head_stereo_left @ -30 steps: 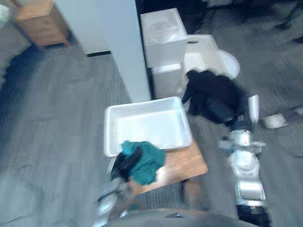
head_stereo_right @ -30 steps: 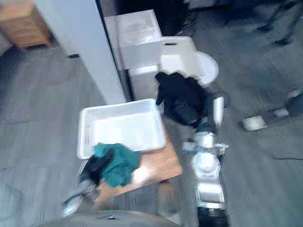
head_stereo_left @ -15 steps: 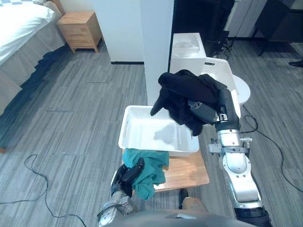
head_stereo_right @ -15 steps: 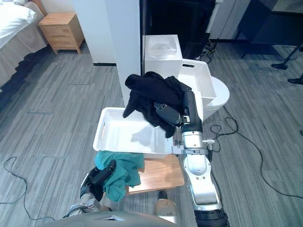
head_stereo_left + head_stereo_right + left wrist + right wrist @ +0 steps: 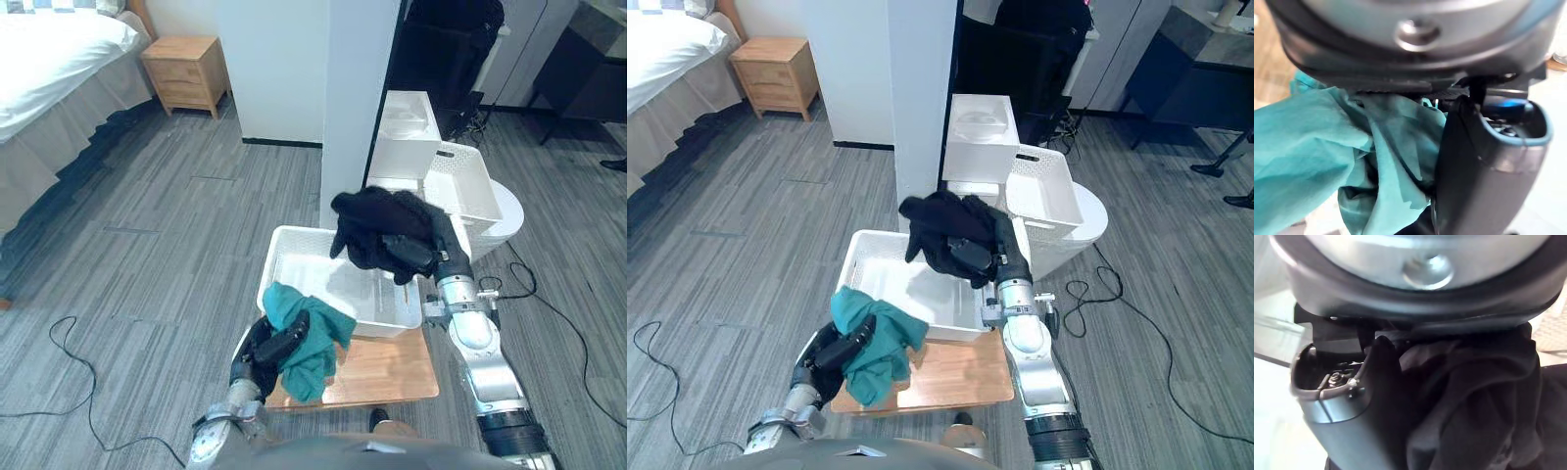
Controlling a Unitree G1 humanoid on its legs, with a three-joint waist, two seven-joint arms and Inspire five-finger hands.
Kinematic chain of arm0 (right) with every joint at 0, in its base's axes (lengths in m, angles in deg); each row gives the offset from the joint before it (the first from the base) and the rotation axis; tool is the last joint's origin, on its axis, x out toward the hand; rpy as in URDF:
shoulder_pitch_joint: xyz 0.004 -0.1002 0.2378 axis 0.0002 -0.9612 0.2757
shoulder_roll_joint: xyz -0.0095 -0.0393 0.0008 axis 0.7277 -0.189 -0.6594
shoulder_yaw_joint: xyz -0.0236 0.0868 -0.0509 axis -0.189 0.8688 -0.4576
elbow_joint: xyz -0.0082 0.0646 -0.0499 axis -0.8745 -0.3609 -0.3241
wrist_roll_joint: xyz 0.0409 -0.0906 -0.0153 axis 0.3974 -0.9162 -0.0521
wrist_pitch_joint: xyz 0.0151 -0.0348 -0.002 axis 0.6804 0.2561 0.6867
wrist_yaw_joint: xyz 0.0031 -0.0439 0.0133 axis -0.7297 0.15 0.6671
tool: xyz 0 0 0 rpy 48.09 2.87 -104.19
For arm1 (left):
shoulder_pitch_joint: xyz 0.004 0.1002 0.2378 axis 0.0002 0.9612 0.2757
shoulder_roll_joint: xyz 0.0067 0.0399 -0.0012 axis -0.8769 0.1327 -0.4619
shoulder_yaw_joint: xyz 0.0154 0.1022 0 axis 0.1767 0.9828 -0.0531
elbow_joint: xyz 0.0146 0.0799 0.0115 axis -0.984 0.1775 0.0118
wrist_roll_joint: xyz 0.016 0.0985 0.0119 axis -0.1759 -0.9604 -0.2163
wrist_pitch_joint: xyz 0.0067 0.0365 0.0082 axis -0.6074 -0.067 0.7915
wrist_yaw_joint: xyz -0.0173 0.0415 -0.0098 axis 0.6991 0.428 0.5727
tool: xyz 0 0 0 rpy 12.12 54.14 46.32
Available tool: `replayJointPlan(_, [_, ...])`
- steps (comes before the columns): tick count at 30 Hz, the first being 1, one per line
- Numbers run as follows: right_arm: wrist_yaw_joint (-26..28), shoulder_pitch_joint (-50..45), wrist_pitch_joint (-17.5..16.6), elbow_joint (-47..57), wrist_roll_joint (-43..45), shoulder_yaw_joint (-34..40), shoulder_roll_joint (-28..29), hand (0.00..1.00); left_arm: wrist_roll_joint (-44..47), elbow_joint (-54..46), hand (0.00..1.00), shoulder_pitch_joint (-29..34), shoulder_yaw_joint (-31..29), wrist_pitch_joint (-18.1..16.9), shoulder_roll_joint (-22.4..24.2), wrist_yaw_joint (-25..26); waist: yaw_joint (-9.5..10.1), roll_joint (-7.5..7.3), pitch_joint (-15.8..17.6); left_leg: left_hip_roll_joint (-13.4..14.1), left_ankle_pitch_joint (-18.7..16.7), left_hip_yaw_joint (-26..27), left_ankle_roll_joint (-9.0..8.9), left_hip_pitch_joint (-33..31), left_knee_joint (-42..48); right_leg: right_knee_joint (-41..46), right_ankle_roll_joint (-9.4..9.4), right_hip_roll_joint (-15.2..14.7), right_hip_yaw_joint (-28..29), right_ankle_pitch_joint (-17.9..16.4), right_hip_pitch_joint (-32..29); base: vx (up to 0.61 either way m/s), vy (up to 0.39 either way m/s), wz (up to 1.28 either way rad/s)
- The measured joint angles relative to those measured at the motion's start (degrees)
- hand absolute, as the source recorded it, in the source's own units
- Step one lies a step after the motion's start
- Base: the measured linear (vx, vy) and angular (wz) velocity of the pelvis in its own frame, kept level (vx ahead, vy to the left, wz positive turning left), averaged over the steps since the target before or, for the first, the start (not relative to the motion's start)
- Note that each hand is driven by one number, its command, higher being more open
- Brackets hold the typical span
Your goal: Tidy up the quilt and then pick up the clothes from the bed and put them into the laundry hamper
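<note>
left fingers round teal garment | right fingers round black garment

There are two garments: one teal garment and one black garment. The white baskets number two, a shallow basket and a deeper basket. There is one white box, one low wooden table, one wooden nightstand, and one bed.

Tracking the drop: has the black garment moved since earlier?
Yes: the black garment went from right of the white basket to over its right side.
</note>
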Motion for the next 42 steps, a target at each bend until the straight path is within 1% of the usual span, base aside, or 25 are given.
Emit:
replayJointPlan(2, [0.76,0.02,0.64,-3.36,-2.17,-0.01,-0.90,1.00,2.81,-3.63,0.00,-0.08,-1.03,-0.02,-0.53,-1.88,0.05,0.01,0.00,-0.60,0.44,-0.40,0.41,0.04,-0.98,-0.01,0.27,-0.37,-0.23,0.33,-0.04,-0.03,0.031,0.12])
replayJointPlan(3, [1.57,0.02,1.60,-4.93,-2.58,-0.15,-1.62,1.00,4.76,-5.28,0.00,-0.29,-1.72,-0.11,-0.84,-2.80,0.17,0.01,0.00,-1.07,0.81,-0.42,0.44,0.44,-1.87,0.00,0.36,-0.57,-0.24,0.39,-0.03,-0.03,0.024,0.07])
replayJointPlan(5, [2.49,0.02,2.30,-6.51,-5.07,-0.15,-2.08,1.00,6.69,-6.92,0.00,-0.79,-2.63,-0.34,-0.99,-3.38,0.30,0.05,-0.03,-1.54,1.36,-0.36,0.45,0.96,-3.14,0.06,0.33,-0.74,-0.23,0.48,-0.02,-0.02,0.010,0.00])
replayJointPlan(7, [2.85,0.02,2.50,-6.79,-7.26,-0.16,-2.10,1.00,6.70,-7.94,0.00,-1.38,-3.74,-0.37,-0.99,-3.36,0.48,0.05,-0.03,-1.81,1.92,-0.19,0.75,1.75,-4.60,0.07,0.23,-0.71,-0.21,0.61,0.03,-0.04,0.015,-0.01])
replayJointPlan(9, [2.91,0.15,2.50,-6.79,-8.83,-0.15,-2.16,1.00,6.67,-8.04,0.00,-2.54,-4.29,-1.21,-1.01,-3.14,0.57,0.08,-0.09,-2.00,2.59,-0.23,0.86,2.11,-5.62,0.07,0.18,-0.65,-0.26,0.65,0.07,-0.02,0.000,0.03])
replayJointPlan(12, [3.07,1.39,2.51,-7.67,-10.81,-0.75,-2.17,1.00,4.67,-7.92,0.00,-7.06,-7.41,-1.31,-1.08,-0.75,0.56,0.06,-0.10,-2.26,3.88,-0.33,0.91,3.03,-7.55,0.08,0.09,-0.44,-0.61,0.75,0.29,-0.04,0.000,0.02])
replayJointPlan(13, [3.12,2.06,2.51,-8.00,-11.36,-0.95,-2.20,1.00,1.48,-7.91,0.00,-9.47,-9.76,-1.58,-1.16,1.45,0.48,0.06,-0.10,-2.29,4.49,-0.36,0.87,3.63,-8.43,0.07,0.06,-0.14,-0.80,0.77,0.58,-0.05,-0.012,0.06])
replayJointPlan(14, [3.12,2.43,2.51,-7.98,-11.97,-0.94,-2.28,1.00,-0.69,-7.82,0.00,-11.71,-12.15,-2.16,-1.17,3.52,0.38,0.04,-0.19,-2.31,4.99,-0.67,0.90,3.99,-9.18,0.01,0.06,0.09,-0.95,0.77,0.93,-0.05,-0.012,0.09])
replayJointPlan(15, [3.12,2.55,2.50,-7.98,-12.58,-0.94,-2.47,1.00,-1.11,-7.81,0.00,-12.63,-13.22,-2.63,-1.16,4.27,0.35,0.02,-0.40,-2.32,5.26,-0.83,0.89,4.01,-9.56,0.00,0.06,0.13,-1.00,0.77,0.91,-0.03,-0.009,0.14])
replayJointPlan(16, [3.12,2.74,2.50,-7.95,-13.05,-0.94,-3.33,1.00,-1.48,-7.80,0.00,-14.23,-14.98,-3.91,-1.17,5.70,0.36,-0.04,-0.53,-2.37,5.68,-1.07,0.93,4.01,-10.02,0.00,0.05,0.19,-1.19,0.77,0.92,-0.02,0.000,0.12])
replayJointPlan(17, [3.12,2.88,2.50,-7.92,-13.27,-0.87,-4.49,1.00,-2.70,-7.80,0.00,-15.20,-16.44,-5.41,-1.16,6.75,0.43,-0.02,-0.57,-2.49,6.04,-1.23,0.92,4.06,-10.38,-0.01,0.05,0.24,-1.34,0.77,0.92,-0.01,0.000,0.09])
replayJointPlan(19, [3.13,2.87,2.50,-7.62,-13.10,-0.29,-5.44,1.00,-3.69,-7.80,0.00,-15.74,-18.37,-6.68,-1.17,8.24,0.47,0.03,-0.60,-2.53,6.32,-1.24,1.04,4.08,-10.38,-0.02,0.05,0.22,-1.36,0.77,0.93,-0.01,0.001,0.02])
replayJointPlan(20, [3.31,2.84,2.50,-6.89,-12.67,0.19,-5.91,1.00,-5.38,-7.81,0.00,-15.76,-19.70,-6.85,-1.19,9.34,0.35,0.05,-0.62,-2.58,6.51,-1.23,0.91,4.07,-10.37,-0.10,0.05,0.20,-1.34,0.77,0.94,0.00,0.000,0.00])
replayJointPlan(22, [3.38,2.39,2.50,-5.56,-11.90,1.06,-5.92,1.00,-5.89,-7.80,0.00,-15.90,-19.63,-7.07,-1.19,10.88,0.22,0.06,-0.62,-2.64,6.55,-1.23,0.95,4.03,-10.37,-0.15,0.05,0.17,-1.32,0.77,0.93,0.00,0.000,0.00])
replayJointPlan(24, [3.36,0.98,2.48,-1.55,-9.75,2.59,-5.89,1.00,-10.53,-7.74,0.00,-16.39,-18.79,-7.24,-1.10,14.03,-0.73,0.05,-0.63,-2.74,6.43,-0.97,0.81,4.02,-10.36,-0.20,0.05,0.15,-0.93,0.77,0.76,0.00,0.008,-0.04])
replayJointPlan(25, [3.37,-0.11,2.37,0.45,-9.72,3.61,-5.89,1.00,-13.32,-7.45,0.00,-17.03,-18.09,-7.22,-1.12,14.94,-0.85,0.02,-0.66,-2.80,6.34,-0.55,0.72,4.01,-10.36,-0.21,0.04,0.15,-0.67,0.77,0.45,-0.01,0.023,-0.28])
replayJointPlan(26, [3.35,-1.74,1.57,2.67,-8.98,5.34,-5.89,1.00,-17.48,-5.66,0.00,-19.18,-16.89,-7.22,-1.13,15.77,-0.90,-0.08,-0.72,-2.90,6.15,0.68,0.52,3.90,-10.36,-0.21,0.04,0.19,0.72,0.76,-0.41,-0.01,0.022,-0.35])
replayJointPlan(28, [3.29,-2.88,1.38,3.78,-8.24,6.48,-5.89,1.00,-20.46,-2.93,0.00,-21.48,-16.34,-7.09,-1.17,16.13,-1.27,-0.14,-0.77,-3.00,6.07,1.71,0.48,3.88,-10.37,-0.20,0.04,0.23,1.70,0.76,-1.15,-0.01,0.019,-0.37])
replayJointPlan(29, [3.25,-3.63,1.37,4.08,-8.17,7.20,-5.88,1.00,-22.50,-0.49,0.00,-23.21,-15.70,-6.31,-1.18,16.63,-2.40,-0.27,-0.89,-3.06,5.92,2.73,0.41,3.91,-10.38,-0.24,0.04,0.32,2.73,0.76,-1.76,-0.01,0.020,-0.42])
replayJointPlan(31, [3.24,-6.31,1.39,4.12,-8.14,8.86,-5.43,1.00,-26.40,2.07,0.00,-24.78,-14.55,-4.15,-1.15,16.89,-3.81,-0.48,-1.16,-2.93,5.57,4.68,0.11,4.21,-10.38,-0.48,-0.09,0.74,4.29,0.89,-2.65,0.01,0.013,-0.49])
replayJointPlan(32, [3.24,-7.29,1.40,4.12,-8.13,9.46,-5.11,1.00,-27.68,2.52,0.00,-24.93,-14.31,-3.56,-1.14,16.87,-4.23,-0.52,-1.21,-2.84,5.47,5.17,0.00,4.32,-10.38,-0.63,-0.17,0.95,4.77,0.98,-2.80,0.03,-0.003,-0.48])
replayJointPlan(34, [3.18,-11.55,1.48,4.13,-7.94,11.81,-3.71,1.00,-31.30,5.66,0.00,-25.64,-13.47,-2.27,-1.05,16.54,-6.04,-0.54,-1.31,-2.34,5.35,6.79,-0.16,4.69,-10.38,-1.22,-0.40,1.77,6.02,1.33,-3.22,0.04,-0.022,-0.37])
replayJointPlan(36, [3.16,-14.99,1.59,4.15,-7.65,12.79,-3.66,1.00,-33.84,9.05,0.00,-27.24,-12.94,-1.05,-1.03,16.54,-7.22,-0.51,-1.34,-1.87,5.26,7.21,-0.33,4.59,-10.36,-1.91,-0.63,2.31,6.21,1.66,-3.29,0.04,-0.045,-0.16])
replayJointPlan(39, [3.37,-18.27,1.59,5.56,-7.17,12.90,-3.66,1.00,-34.89,13.96,0.00,-30.58,-12.91,-0.03,-1.02,16.68,-7.90,-0.23,-1.48,-1.34,5.32,7.82,-0.56,3.42,-10.16,-2.00,-0.75,2.94,6.69,1.91,-4.73,0.02,-0.047,-0.11])
replayJointPlan(42, [3.66,-19.48,1.44,8.23,-6.42,12.40,-3.64,1.00,-34.90,17.48,0.00,-32.65,-13.05,0.00,-1.06,17.62,-8.97,0.07,-1.64,-1.13,5.40,8.09,-0.67,2.22,-10.12,-2.00,-0.83,3.18,6.97,2.10,-6.15,0.00,-0.037,-0.07])
